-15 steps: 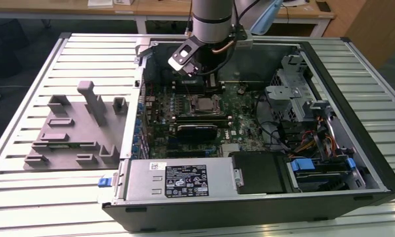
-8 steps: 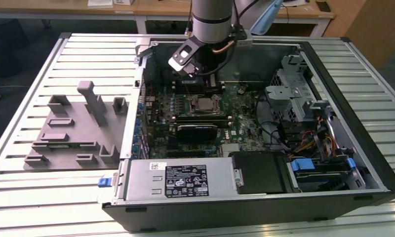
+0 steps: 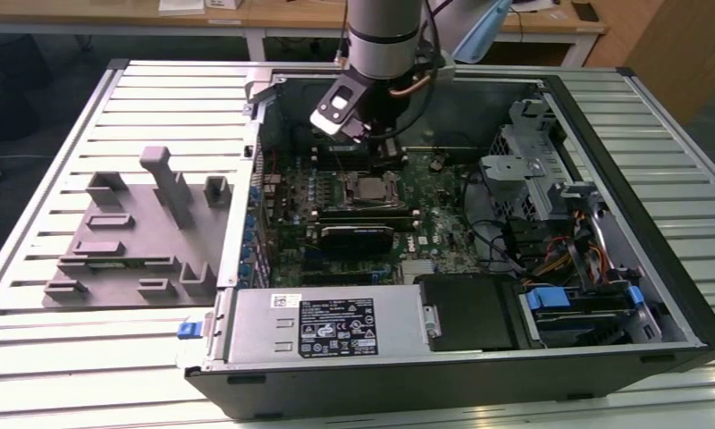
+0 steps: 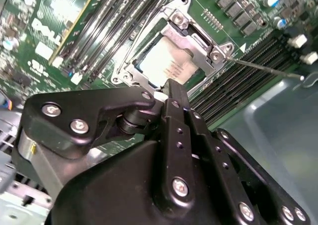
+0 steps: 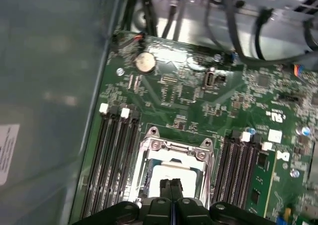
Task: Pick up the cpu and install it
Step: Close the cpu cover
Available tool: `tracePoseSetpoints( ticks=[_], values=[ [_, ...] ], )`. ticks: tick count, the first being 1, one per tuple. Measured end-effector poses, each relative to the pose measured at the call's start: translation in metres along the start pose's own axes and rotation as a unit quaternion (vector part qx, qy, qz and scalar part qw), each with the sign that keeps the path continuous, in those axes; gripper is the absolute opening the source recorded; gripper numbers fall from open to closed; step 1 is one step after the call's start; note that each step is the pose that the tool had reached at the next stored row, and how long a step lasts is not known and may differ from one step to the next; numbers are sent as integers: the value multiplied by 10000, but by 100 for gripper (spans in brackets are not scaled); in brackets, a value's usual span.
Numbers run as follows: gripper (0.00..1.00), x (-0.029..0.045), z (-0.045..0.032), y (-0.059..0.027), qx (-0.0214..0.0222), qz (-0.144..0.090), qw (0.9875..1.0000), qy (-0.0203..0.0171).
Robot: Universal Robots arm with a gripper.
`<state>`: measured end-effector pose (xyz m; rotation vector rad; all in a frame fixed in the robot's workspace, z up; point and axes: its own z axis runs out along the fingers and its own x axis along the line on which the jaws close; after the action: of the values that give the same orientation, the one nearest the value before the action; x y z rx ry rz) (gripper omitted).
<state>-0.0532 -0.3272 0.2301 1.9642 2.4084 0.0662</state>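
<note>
- My claw [image 5: 170,185] is down inside the open computer case [image 3: 453,389], right above the socket. In the first wrist view the two fingers are pressed together with nothing between them, so it's clenched on air, not gripping anything.
- The cpu [image 5: 188,178] is lying flat in the socket on the green board [image 5: 189,101], silvery top up. My fingertips sit just over its near edge. I can't tell whether they actually touch it.
- The metal socket frame [image 5: 154,146] runs around the cpu on all sides, screws at the corners. In the second wrist view a thin latch wire [image 4: 263,67] sticks out from one corner, off over the slots.
- The cpu is boxed in: long black memory slots [image 5: 114,160] run close along one side of the frame, and more of them [image 5: 241,158] on the other side.
- Further up the board there's a round battery [image 5: 145,61], and past that a tangle of dark cables [image 5: 233,26] hanging by the case edge.
- A plain case wall [image 5: 49,86] stands close beside the slots (not much elbow room on that side).
- In the exterior view, a power supply box [image 3: 322,326] with a label sits along the near side of the case, with a black box [image 3: 471,313] just beside it.
- The grey tray [image 3: 131,241] sits on the slatted table [image 3: 47,357] at the exterior view's left, outside the case and well apart from me.
</note>
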Motion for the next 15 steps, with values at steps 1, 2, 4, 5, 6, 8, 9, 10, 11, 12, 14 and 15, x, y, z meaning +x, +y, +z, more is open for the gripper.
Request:
tracePoseSetpoints(
  ticks=[1, 2, 4, 5, 6, 8, 9, 10, 11, 12, 14, 15],
  values=[
    [11, 0, 1, 0, 0, -89, 10000, 5],
    [11, 0, 1, 0, 0, -179, 9998, 10],
    [11, 0, 2, 0, 0, -359, 9994, 19],
    [11, 0, 3, 0, 1, -457, 9990, 25],
    [11, 0, 4, 0, 0, -546, 9985, 30],
    [11, 0, 5, 0, 1, -726, 9974, 39],
    [11, 0, 5, 0, 1, -812, 9967, 44],
    [11, 0, 6, 0, 1, -905, 9959, 49],
    [11, 0, 7, 0, 1, -991, 9951, 54],
    [11, 0, 7, 0, 1, -1081, 9941, 58],
    [11, 0, 9, 0, 1, -1267, 9919, 68],
    [11, 0, 10, -1, 2, -1359, 9907, 74]
  ],
)
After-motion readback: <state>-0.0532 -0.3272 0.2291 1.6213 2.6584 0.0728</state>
